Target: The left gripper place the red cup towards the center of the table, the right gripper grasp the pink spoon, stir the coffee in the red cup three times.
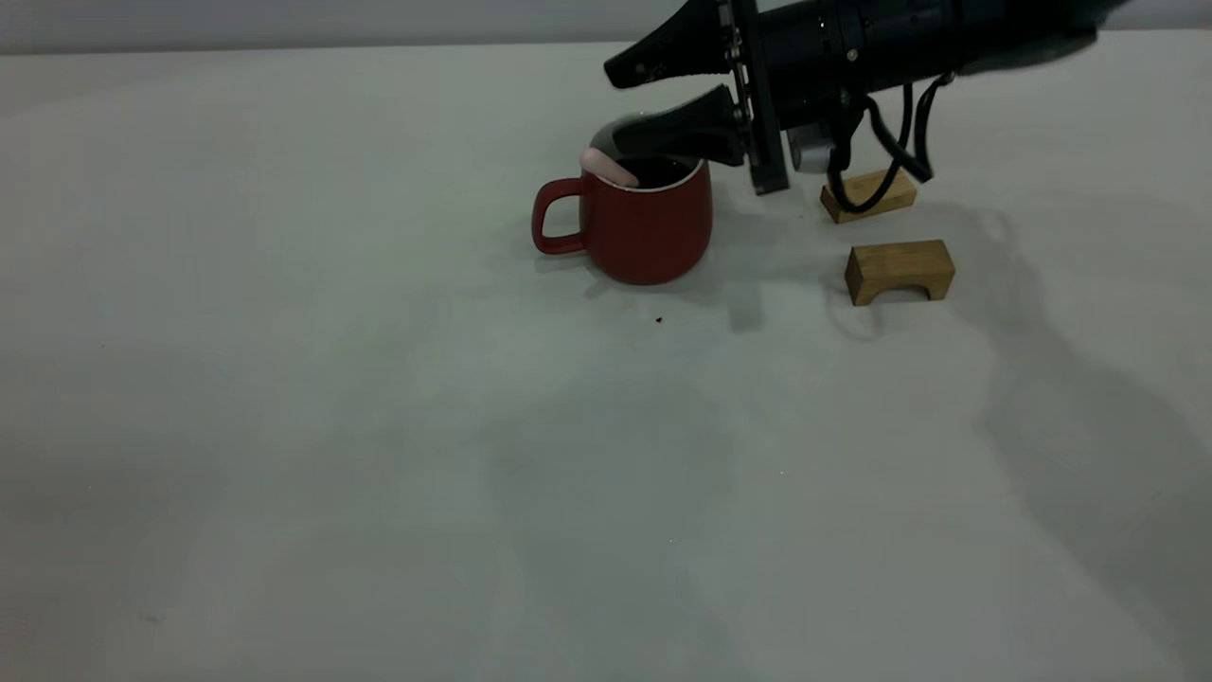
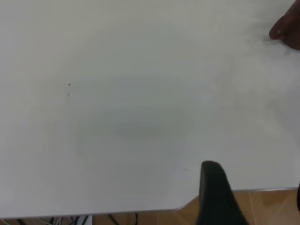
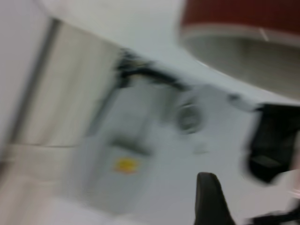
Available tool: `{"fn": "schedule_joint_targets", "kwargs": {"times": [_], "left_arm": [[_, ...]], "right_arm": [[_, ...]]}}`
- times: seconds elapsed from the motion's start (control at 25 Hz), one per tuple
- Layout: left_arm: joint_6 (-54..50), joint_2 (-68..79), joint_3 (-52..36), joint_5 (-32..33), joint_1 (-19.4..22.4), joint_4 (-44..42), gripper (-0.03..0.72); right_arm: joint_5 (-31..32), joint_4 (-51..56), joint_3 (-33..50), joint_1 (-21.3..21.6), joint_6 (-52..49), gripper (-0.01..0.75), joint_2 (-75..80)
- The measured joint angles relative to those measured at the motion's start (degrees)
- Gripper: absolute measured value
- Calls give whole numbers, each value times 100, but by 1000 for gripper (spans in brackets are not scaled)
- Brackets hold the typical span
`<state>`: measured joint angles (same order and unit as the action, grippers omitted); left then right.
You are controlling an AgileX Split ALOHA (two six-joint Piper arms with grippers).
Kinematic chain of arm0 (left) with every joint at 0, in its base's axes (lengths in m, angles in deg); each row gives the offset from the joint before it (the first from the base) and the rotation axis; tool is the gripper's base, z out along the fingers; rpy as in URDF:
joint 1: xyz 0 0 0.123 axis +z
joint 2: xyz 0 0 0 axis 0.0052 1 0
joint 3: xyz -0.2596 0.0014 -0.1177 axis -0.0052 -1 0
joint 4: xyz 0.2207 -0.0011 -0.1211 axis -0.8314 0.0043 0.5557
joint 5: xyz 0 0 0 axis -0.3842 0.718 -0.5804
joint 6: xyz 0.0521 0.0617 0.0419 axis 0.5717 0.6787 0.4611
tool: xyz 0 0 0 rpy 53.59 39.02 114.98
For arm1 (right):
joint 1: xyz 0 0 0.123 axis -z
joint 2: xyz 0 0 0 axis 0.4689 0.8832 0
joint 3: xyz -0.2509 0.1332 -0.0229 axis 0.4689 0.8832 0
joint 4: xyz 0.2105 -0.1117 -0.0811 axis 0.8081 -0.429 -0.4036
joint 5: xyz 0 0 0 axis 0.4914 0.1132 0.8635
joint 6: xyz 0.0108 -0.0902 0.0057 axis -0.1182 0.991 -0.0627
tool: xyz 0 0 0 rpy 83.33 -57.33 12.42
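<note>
My right gripper (image 1: 611, 109), fingers spread apart, hovers at the glossy dark red ceramic cup (image 1: 644, 227) holding the pink-handled spoon (image 1: 608, 168); left gripper (image 2: 216, 192): fingers open

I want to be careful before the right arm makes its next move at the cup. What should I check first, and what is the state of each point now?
1. Cup upright near the middle of the table: ok.
2. Coffee in the cup: ok, dark liquid shows.
3. Spoon in the cup, pink handle leaning on the rim: ok.
4. Right claw gripping the spoon: not ok, the jaws stand apart above the handle.
5. Left claw away from the cup: ok, it is at the table edge.
6. Number of stirs done: cannot tell.
</note>
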<state>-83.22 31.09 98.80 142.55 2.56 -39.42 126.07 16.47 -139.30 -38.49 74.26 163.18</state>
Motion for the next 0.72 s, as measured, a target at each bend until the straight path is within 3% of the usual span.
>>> {"fn": "schedule_joint_targets", "kwargs": {"times": [0.16,0.4,0.56,0.72], "left_arm": [[0,0,0,0,0,0,482],[0,0,0,0,0,0,482],[0,0,0,0,0,0,482],[-5,0,0,0,0,0,482]], "right_arm": [[-42,-2141,0,-80,14,494,-532],[159,-6238,12,-151,19,433,-1619],[273,-8018,35,-151,38,384,-2595],[332,-9086,35,-151,55,334,-3666]]}}
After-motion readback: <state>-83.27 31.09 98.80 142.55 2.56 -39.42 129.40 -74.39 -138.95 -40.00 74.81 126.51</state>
